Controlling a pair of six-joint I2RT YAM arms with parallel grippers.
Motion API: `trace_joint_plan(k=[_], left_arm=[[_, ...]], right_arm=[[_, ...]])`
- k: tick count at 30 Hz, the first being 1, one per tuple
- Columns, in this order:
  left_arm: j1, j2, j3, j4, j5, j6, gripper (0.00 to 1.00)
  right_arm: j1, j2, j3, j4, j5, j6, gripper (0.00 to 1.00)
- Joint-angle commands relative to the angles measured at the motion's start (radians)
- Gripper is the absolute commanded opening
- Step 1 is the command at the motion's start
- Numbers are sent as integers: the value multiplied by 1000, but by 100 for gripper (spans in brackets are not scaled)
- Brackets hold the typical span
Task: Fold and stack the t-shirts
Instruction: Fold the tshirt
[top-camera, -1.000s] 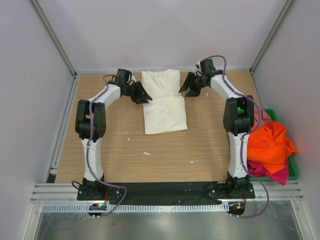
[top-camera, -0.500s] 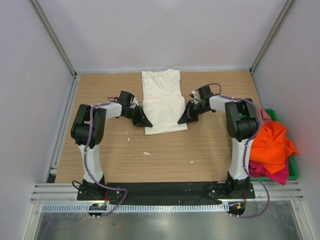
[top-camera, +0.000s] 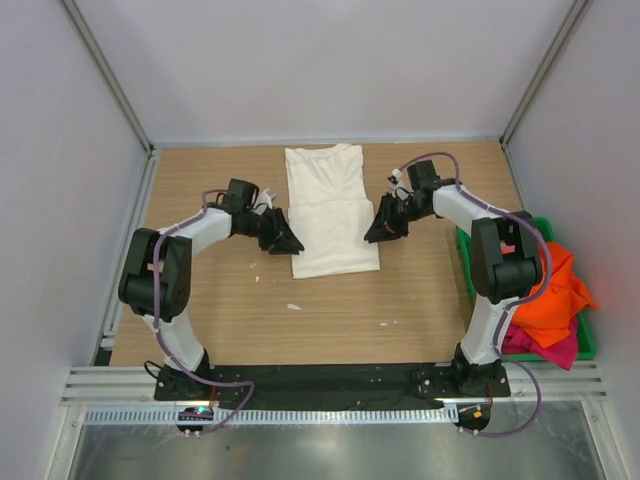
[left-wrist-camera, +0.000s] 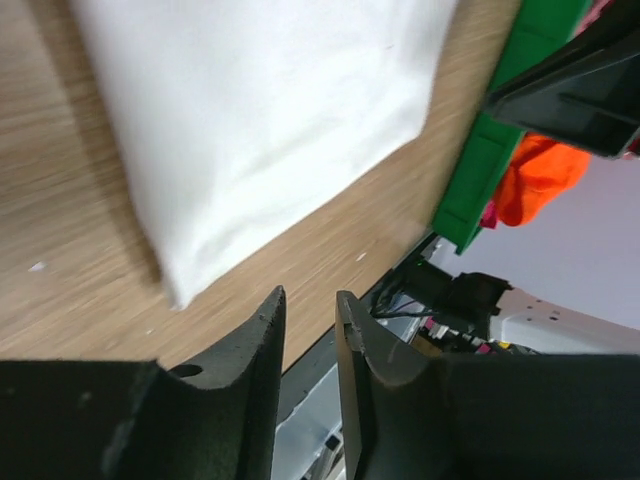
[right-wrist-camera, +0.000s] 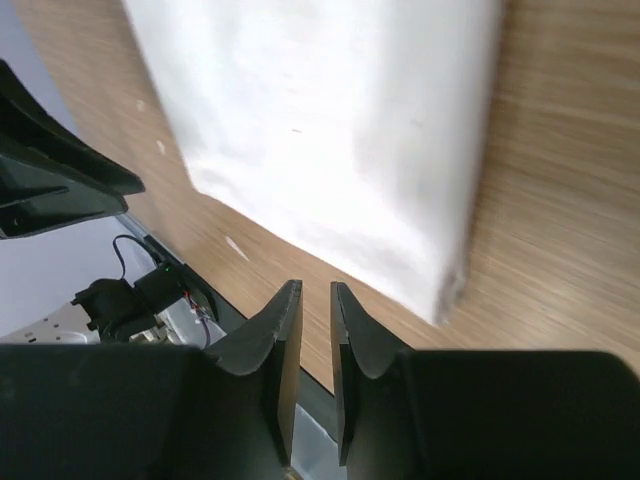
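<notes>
Left pincer (left-wrist-camera: 308, 297) and right pincer (right-wrist-camera: 315, 287) are seen slightly parted, empty. Cream t-shirt (top-camera: 335, 225) looks partly folded at 12 o'clock; orange t-shirt (top-camera: 540, 290), magenta t-shirt (top-camera: 545, 348) not yet folded, 4 o'clock.

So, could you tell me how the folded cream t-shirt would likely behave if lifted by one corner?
The cream t-shirt lies limp in flat layers, so it would probably droop and unfold. It looks thin, likely light. Pushed across the wooden table, it may bunch rather than slide.
</notes>
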Motion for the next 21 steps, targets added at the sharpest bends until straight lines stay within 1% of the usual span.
trace_joint_plan(k=[1, 2, 3, 4, 5, 6, 7, 9, 12, 13, 14, 16, 18, 19, 21], left_arm=[[-18, 13, 52, 85, 68, -94, 27], [-27, 62, 54, 105, 80, -113, 24], [-30, 90, 52, 156, 92, -131, 22], [-35, 110, 48, 170, 97, -139, 18], [-35, 130, 36, 178, 88, -139, 17], [-33, 159, 25, 190, 80, -134, 17], [-32, 166, 14, 188, 70, -130, 14], [-28, 167, -43, 193, 42, -121, 13], [-27, 142, -128, 159, -15, -84, 10], [-22, 136, -150, 146, -23, -70, 9], [-19, 130, -170, 132, -33, -58, 8], [-13, 89, -221, 74, -64, -12, 8], [-12, 29, -245, 5, -85, 24, 8], [-12, -50, -260, -20, -95, 43, 12], [-12, -126, -261, -104, -96, 59, 21]], right_arm=[[88, 12, 53, 40, -43, 35, 24], [109, 32, 47, 66, -58, 61, 24], [137, 52, 41, 133, -75, 97, 24], [151, 83, 33, 168, -87, 113, 24], [158, 94, 12, 201, -92, 127, 24], [157, 107, 1, 256, -103, 147, 24], [154, 127, -8, 265, -113, 147, 24], [134, 134, -52, 288, -111, 133, 24], [102, 123, -144, 255, -100, 86, 23], [71, 99, -172, 244, -79, 54, 23], [53, 83, -233, 230, -66, 43, 23], [4, 34, -290, 178, -45, 14, 23], [-9, -71, -347, 97, 12, -11, 24], [-12, -108, -356, 69, 33, -22, 24], [-10, -208, -362, 0, 66, -36, 27]])
